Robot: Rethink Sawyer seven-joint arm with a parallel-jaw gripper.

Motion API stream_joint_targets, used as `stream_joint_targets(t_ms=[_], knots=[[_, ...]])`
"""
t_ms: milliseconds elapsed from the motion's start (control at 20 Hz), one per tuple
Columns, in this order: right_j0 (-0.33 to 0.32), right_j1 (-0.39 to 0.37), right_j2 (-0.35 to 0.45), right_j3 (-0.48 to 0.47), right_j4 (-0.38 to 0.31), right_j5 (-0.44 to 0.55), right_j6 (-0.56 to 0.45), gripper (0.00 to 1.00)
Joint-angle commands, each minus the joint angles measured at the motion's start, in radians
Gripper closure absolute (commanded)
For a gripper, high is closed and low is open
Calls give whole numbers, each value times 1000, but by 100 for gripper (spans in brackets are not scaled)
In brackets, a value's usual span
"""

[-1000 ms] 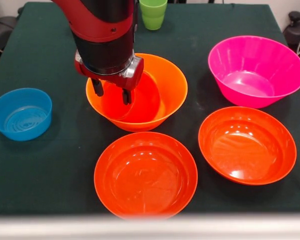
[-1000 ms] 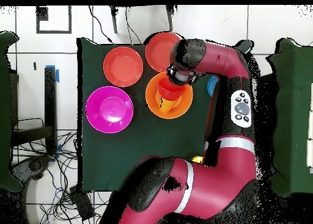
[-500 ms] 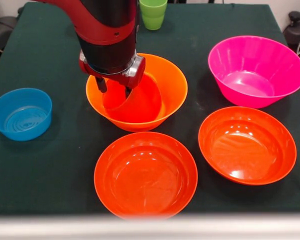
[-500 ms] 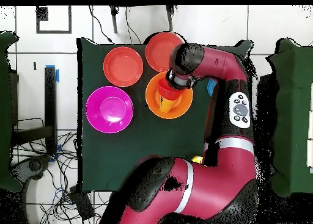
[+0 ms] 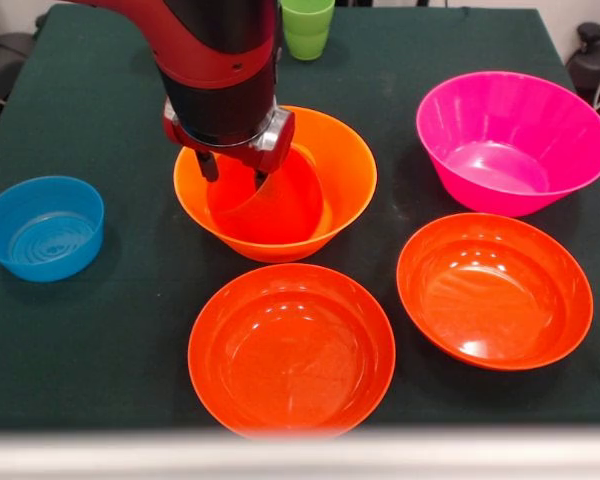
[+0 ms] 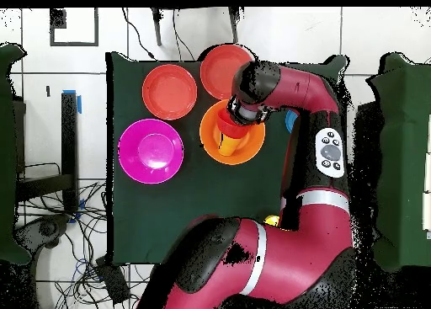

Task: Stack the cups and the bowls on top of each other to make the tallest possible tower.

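Observation:
A large orange bowl (image 5: 345, 170) stands mid-table, and a red cup lies tilted inside it. My gripper (image 5: 233, 172) hangs just above that cup's near-left rim, open, with nothing between its fingers. In the overhead view the arm's wrist covers the gripper above the orange bowl (image 6: 244, 150). Two wide red-orange bowls (image 5: 291, 350) (image 5: 494, 290) sit along the near edge. A magenta bowl (image 5: 510, 140) is at the right, a small blue bowl (image 5: 42, 228) at the left, and a green cup (image 5: 306, 27) stands upright at the far edge.
The dark green cloth (image 5: 100, 330) covers the whole table. The large orange bowl touches the wide red-orange bowl in front of it. In the overhead view the arm (image 6: 324, 146) hides most of the blue bowl (image 6: 291, 119), and a bit of yellow (image 6: 271, 220) shows beside the arm.
My gripper has moved down a little and shifted slightly right in the front view. The red cup has shifted a little inside the orange bowl.

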Motion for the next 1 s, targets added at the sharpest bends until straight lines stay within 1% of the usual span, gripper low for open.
stream_joint_targets(t_ms=[50, 400, 600, 800, 1000], knots=[[20, -20, 51, 126, 17, -5, 17, 0], [27, -42, 56, 126, 38, 38, 11, 0], [31, -51, 50, 127, 43, 79, 8, 0], [32, -53, 52, 137, 50, 74, 11, 0], [33, -60, 49, 148, 59, 89, 12, 0]])
